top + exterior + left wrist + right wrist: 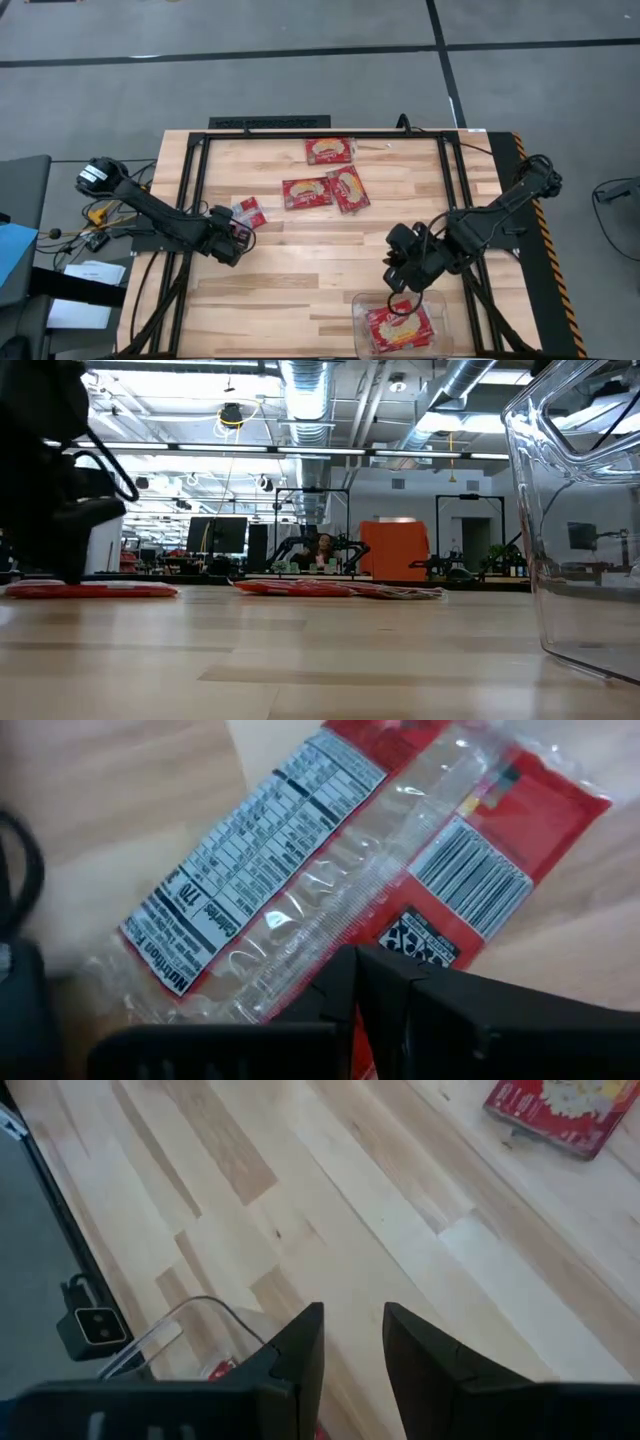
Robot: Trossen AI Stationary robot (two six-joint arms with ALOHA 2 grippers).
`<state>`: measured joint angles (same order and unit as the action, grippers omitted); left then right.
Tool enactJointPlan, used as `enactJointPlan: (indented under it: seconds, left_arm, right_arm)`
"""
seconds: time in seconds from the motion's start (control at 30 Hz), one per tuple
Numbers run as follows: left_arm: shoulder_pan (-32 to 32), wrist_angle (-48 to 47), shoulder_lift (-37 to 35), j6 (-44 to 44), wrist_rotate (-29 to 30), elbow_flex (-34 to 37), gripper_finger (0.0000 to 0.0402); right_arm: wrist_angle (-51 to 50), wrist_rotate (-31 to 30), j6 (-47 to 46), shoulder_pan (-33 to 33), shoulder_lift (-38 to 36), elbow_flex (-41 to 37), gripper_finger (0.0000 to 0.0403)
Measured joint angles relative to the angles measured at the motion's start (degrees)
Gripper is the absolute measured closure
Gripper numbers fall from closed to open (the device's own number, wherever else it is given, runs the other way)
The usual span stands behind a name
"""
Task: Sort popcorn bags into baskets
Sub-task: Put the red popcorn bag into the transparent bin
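Observation:
A red popcorn bag (248,212) lies flat on the table's left half, back side up, so its nutrition label (240,870) shows in the left wrist view. My left gripper (240,229) (357,982) is down on it, shut. Three more bags (329,150) (306,191) (347,188) lie near the far middle. The clear basket (440,300) stands at the near right edge with red bags (400,325) in it. My right gripper (398,283) (353,1342) hovers over the basket's far rim (165,1338), open and empty. My left gripper is shut on top of the popcorn bag beside the printed code square (425,942), coming slanting down from the table's left. The fingers (335,995) pinch nothing. The bag (90,590) lies flat on the table.
Bare wood lies between the two grippers and along the near left. A black frame (195,180) borders the tabletop. In the low view the basket's clear wall (580,520) stands close at the right, and the far bags (330,589) lie in the middle.

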<state>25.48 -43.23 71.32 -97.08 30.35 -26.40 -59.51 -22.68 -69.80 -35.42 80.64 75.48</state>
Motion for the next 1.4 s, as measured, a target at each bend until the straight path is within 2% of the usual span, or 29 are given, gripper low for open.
enactJointPlan:
  seconds: [0.17,0.3,0.5,0.6,0.67,0.73,0.83,0.93,1.0,1.17,1.23,1.33,1.4]
  left_arm:
    - [-0.1,13.9,2.5,1.2,2.0,1.6,0.0401]
    - [-0.2,31.2,4.8,7.9,-2.9,1.7,0.0401]
    - [-0.4,59.8,17.1,17.6,-9.3,1.7,0.0401]
    - [-0.4,68.3,20.4,18.6,-7.8,0.8,0.0401]
    - [-0.4,67.2,20.5,19.7,-7.9,-1.7,0.0401]
    - [-0.4,60.5,18.2,21.5,-9.1,-4.6,0.0402]
    - [0.6,44.1,14.7,22.4,-9.6,-11.0,0.0402]
    - [2.7,27.2,13.4,21.8,-6.3,-16.8,0.0402]
    - [4.5,21.4,13.1,20.3,-3.9,-18.7,0.0402]
    - [9.2,20.4,13.3,11.3,0.1,-15.1,0.0402]
    - [10.4,21.2,13.3,7.9,1.6,-13.7,0.0402]
    - [11.3,25.6,13.3,6.9,1.6,-11.7,0.0402]
    - [11.5,27.5,13.3,7.0,1.8,-11.2,0.0402]
  right_arm:
    - [0.7,0.0,0.0,-0.1,0.0,0.0,0.0277]
    - [2.6,-0.1,1.2,-0.1,0.0,0.0,0.0279]
    - [7.4,-1.7,5.1,1.5,0.3,-0.8,0.0273]
    - [10.6,-1.8,7.4,3.6,0.3,-1.9,0.0268]
    - [13.3,-1.9,10.0,5.0,0.4,-2.0,0.0264]
    - [16.8,-1.7,13.4,6.7,0.3,-2.0,0.0261]
    - [22.2,-1.5,18.6,9.2,0.3,-2.0,0.0259]
    - [25.0,-1.1,22.2,11.6,0.3,-1.9,0.0262]
    - [26.2,-0.3,23.5,13.1,0.3,-1.9,0.0265]
    - [29.4,3.5,27.4,16.7,2.6,-2.1,0.0268]
    - [33.9,6.0,28.3,18.0,4.6,-1.6,0.0266]
    - [32.8,10.5,28.5,19.5,7.3,-2.1,0.0260]
    - [37.0,14.0,28.7,20.7,10.3,-1.9,0.0255]
